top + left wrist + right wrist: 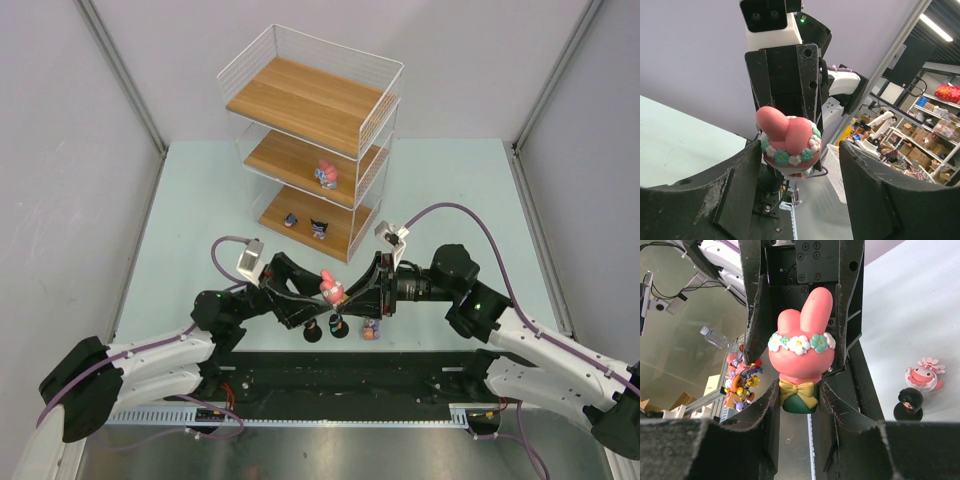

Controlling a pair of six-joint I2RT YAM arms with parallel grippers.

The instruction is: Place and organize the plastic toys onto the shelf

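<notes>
A pink bunny toy [331, 288] with a flower crown, yellow bow and green dress hangs in the air between the two arms, in front of the shelf [310, 100]. My right gripper [800, 390] is shut on its green body [799, 402]. My left gripper [801, 150] stands open around the toy's head [790, 137], with a clear gap to one finger [865, 175]. On the shelf, a pink toy [327, 174] stands on the middle board and two small toys [290, 219] [319, 228] on the bottom board.
On the table under the grippers lie a dark-haired figurine on a round black base [908, 402], a pink-and-white toy [923, 377] and a purple one [371, 328]. Grey walls enclose the pale green table [200, 220].
</notes>
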